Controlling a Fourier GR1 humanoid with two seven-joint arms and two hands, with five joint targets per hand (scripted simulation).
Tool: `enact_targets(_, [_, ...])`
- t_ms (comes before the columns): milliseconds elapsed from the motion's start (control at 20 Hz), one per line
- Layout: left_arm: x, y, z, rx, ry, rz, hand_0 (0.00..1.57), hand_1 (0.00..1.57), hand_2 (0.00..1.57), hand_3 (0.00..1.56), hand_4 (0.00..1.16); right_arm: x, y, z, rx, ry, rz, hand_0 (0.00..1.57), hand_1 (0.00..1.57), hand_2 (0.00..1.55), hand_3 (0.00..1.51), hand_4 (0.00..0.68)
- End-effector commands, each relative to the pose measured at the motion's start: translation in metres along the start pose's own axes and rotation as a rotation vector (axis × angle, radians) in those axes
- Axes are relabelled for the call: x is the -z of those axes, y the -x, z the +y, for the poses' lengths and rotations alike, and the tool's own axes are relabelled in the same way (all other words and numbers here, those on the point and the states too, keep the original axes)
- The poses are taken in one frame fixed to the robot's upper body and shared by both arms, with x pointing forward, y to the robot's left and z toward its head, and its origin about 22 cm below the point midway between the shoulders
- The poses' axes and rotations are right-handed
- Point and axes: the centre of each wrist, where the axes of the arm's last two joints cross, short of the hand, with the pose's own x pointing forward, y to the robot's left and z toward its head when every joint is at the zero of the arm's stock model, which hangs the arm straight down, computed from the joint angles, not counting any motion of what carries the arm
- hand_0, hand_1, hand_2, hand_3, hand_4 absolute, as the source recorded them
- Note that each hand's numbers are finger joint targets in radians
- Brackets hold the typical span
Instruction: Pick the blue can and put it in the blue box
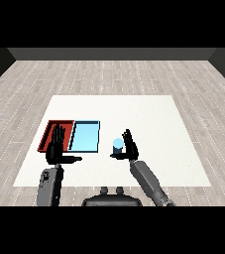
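The right hand (129,147) stands just beside the blue can (117,145) on the tabletop (148,124), fingers (128,136) straight and spread, thumb reaching across its near side, nothing pinched. The can looks small, light, rigid and probably slick, so wrapping its upright side seems best. Farther left, the left hand (56,146) hangs with straight fingers over the red tray (48,130); the blue tray (85,136) lies beside it.

I count one can (117,145) near the counter's (148,114) middle, two trays toward 9 o'clock, red (48,130) and blue (84,136), and two hands, left (56,149), right (129,147).

No text, label, brand, number or sign can be read anywhere: not on the blue can (117,145), the trays or the table.
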Motion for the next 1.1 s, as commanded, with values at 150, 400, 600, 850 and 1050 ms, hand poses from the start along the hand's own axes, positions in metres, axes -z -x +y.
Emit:
enact_targets(150, [0.005,0.007,0.0,0.013,-0.026,-0.002,0.0,0.0,0.0,0.0,0.0,0.021,-0.005,-0.005,0.021,0.002,0.039,0.0,0.0,0.0,0.0,0.0])
enact_targets(400, [0.009,0.008,-0.005,-0.032,-0.005,0.002,0.0,0.0,0.0,0.0,0.0,0.016,-0.001,0.0,-0.013,-0.015,0.042,0.0,0.0,0.0,0.0,0.0])
enact_targets(600, [0.017,0.013,0.009,-0.004,0.006,0.011,0.0,0.0,0.0,0.0,0.0,0.026,0.027,0.006,0.008,0.004,0.058,0.0,0.0,0.0,0.0,0.0])
enact_targets(850, [-0.003,0.012,0.009,-0.014,-0.012,-0.006,0.0,0.0,0.0,0.0,0.0,0.024,0.015,0.02,-0.062,0.08,0.073,0.0,0.0,0.0,0.0,0.0])
enact_targets(1050, [0.021,-0.006,0.012,0.016,-0.007,-0.003,0.0,0.0,0.0,0.0,0.0,0.038,0.014,0.023,-0.223,0.192,0.036,1.53,1.53,1.49,1.45,0.658])
